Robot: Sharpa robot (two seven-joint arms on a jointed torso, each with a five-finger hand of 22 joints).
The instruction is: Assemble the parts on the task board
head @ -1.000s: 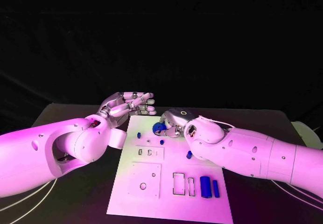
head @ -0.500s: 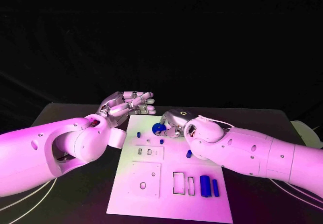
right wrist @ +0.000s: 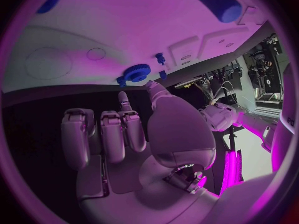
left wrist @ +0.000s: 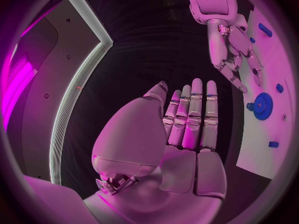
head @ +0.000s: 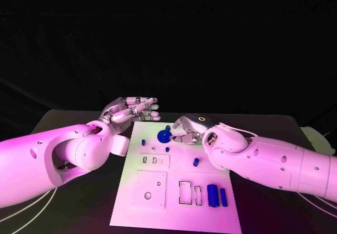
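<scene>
The white task board [head: 176, 214] lies in the middle of the table. A blue gear [head: 165, 135] [right wrist: 134, 73] [left wrist: 264, 104] sits on the board's far end. My right hand [head: 188, 127] hovers just right of it with fingers curled, holding nothing; its fingertips [right wrist: 123, 95] are close to the gear. My left hand [head: 133, 109] [left wrist: 187, 124] floats beyond the board's far left corner, fingers straight and empty. Small blue pegs [head: 143, 142] [head: 167, 147] [head: 196, 161] are on the board. Two blue bars [head: 213, 195] [head: 224, 196] lie near its front right.
Rectangular slots [head: 186, 191] sit beside the bars, and a square plate with holes [head: 151, 187] takes up the board's front left. My two white forearms flank the board on either side. Black table surface [head: 84, 204] surrounds the board.
My right hand has drawn back to the right, leaving the gear on the board. The left hand has barely moved.
</scene>
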